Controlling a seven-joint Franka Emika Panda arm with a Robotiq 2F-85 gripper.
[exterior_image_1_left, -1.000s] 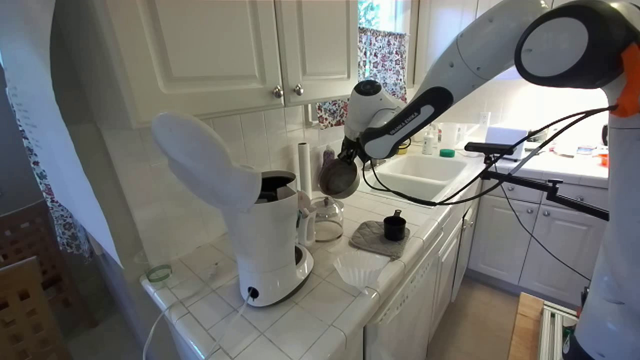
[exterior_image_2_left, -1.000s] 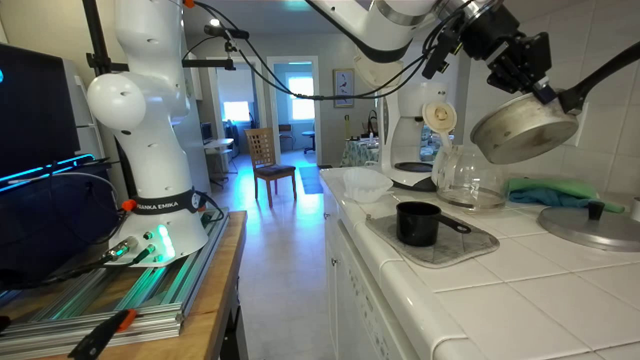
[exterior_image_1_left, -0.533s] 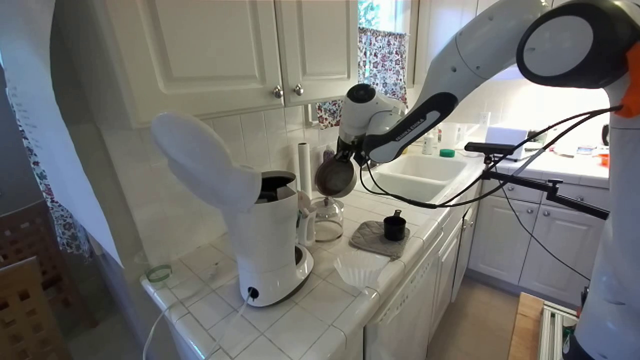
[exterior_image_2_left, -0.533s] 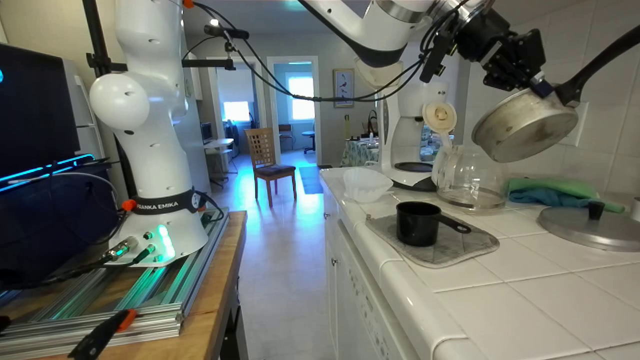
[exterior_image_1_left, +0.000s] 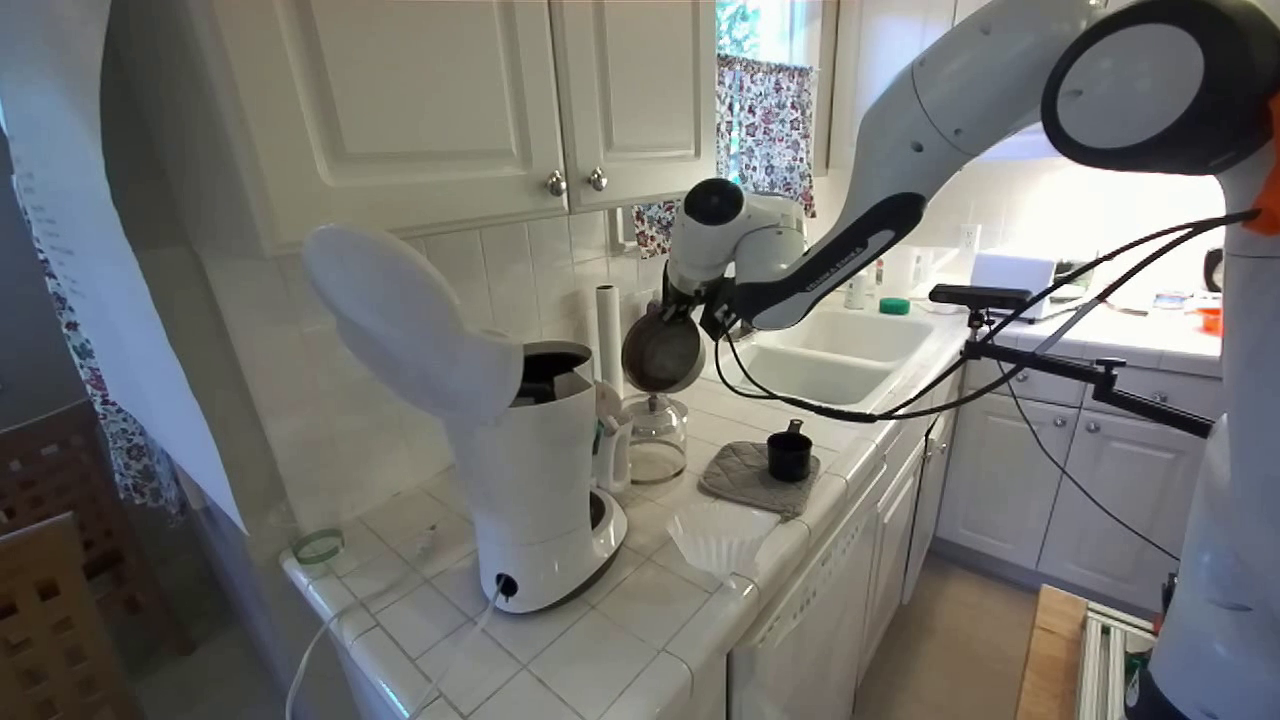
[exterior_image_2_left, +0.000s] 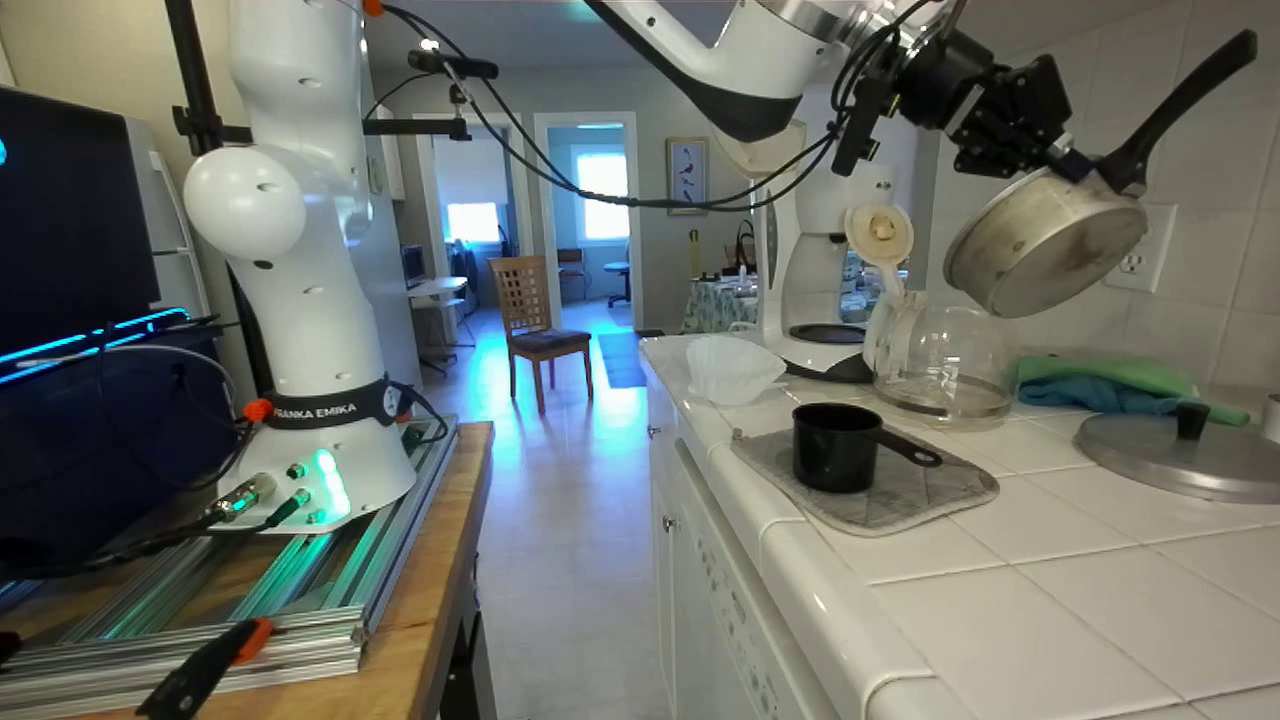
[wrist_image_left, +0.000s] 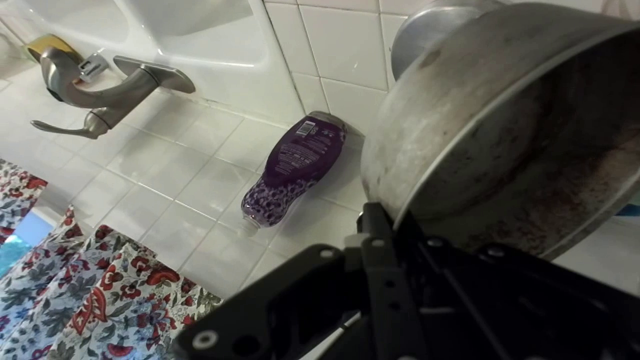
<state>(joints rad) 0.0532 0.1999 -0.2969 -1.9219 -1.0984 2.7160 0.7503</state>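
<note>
White-tiled bench (exterior_image_2_left: 1110, 600) below kitchen cupboards (exterior_image_1_left: 430, 110), coffee maker (exterior_image_1_left: 535, 480) standing on it. Pincer (wrist_image_left: 395, 222) pinches the rim of a metal saucepan (exterior_image_2_left: 1060, 250), held tilted in mid-air near the glass carafe (exterior_image_2_left: 945, 350) — exact gap unclear to me. Open mouth seems to face the coffee maker's side; long axis follows the black handle (exterior_image_2_left: 1185, 105), sloping up and rightward in an exterior view. I judge this a carrying step — any next move calls for a firm pinch and clearance above the glass.
</note>
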